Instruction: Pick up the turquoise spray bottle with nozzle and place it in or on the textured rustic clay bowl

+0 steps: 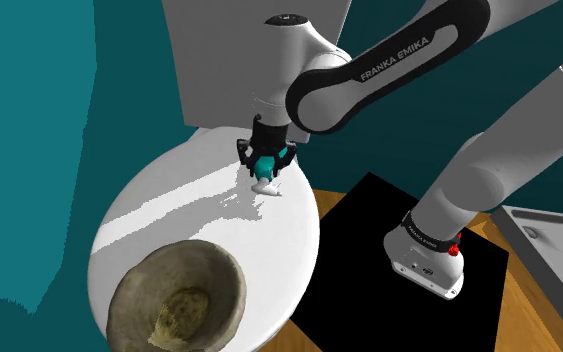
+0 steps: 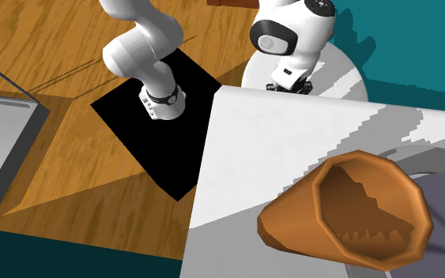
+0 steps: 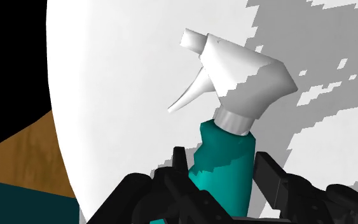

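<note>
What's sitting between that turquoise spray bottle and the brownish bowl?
Nothing: in the shoulder view, only bare white rounded surface separates the turquoise spray bottle with white nozzle from the rough brown-grey clay bowl.

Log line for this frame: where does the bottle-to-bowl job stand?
phase: bottle grasped | gripper: shut on spray bottle | over: white round top | bowl: apart, bottle not yet in it

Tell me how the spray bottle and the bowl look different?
The spray bottle is turquoise with a white nozzle; the bowl is mottled brown. The bottle is slim, the bowl wide and open. The gripper clasps the bottle; the bowl sits free on the white surface.
</note>
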Motion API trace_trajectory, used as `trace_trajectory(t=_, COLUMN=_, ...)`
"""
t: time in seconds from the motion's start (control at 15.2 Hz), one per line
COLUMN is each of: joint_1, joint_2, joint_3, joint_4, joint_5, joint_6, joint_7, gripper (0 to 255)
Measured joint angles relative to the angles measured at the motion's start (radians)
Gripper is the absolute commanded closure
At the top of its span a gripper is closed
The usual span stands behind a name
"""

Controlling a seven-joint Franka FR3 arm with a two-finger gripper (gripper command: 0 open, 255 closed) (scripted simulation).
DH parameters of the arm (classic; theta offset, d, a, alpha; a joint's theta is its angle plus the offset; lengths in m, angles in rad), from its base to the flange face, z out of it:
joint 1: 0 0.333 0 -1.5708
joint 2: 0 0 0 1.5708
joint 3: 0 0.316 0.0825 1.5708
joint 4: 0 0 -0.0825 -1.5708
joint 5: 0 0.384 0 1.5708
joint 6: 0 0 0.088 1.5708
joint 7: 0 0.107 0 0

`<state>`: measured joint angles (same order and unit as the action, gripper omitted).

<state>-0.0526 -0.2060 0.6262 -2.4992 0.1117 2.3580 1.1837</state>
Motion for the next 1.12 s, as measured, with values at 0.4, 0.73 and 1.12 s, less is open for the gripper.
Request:
trace_trajectory(t=0.4, joint_1=0.011, joint_2=-0.058, joint_3=-0.020, joint_4=0.041, joint_5=0.030, joint_6=-0.093, joint_7=-0.025, gripper=255)
trace_trajectory(t=0.73, joint_1=0.017, joint_2=-0.099, joint_3=-0.037, joint_4=0.076, joint_5=0.045, joint_6=-0.165, joint_7=-0.042, gripper=255)
trace_trajectory(t=1.12, joint_1=0.023, joint_2=-0.144, joint_3=-0.059, joint_4=0.127, joint_5=0.057, joint_6=-0.258, joint_7=-0.058, gripper=255)
